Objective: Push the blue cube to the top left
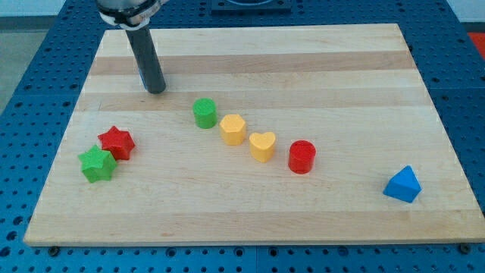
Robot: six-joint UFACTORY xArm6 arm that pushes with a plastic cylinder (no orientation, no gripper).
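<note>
Camera view: tip point(155, 89) upper left on worktop point(318, 61); blue block point(402, 185) sits right by it, mostly hidden behind the rod. No pincer fitted, only a rod.

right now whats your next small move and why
Probably move my tip a little near the view's top left, keeping it at the blue block. My tip sits near the top left, right beside it, so I needn't cross the table to push it up-left.
</note>
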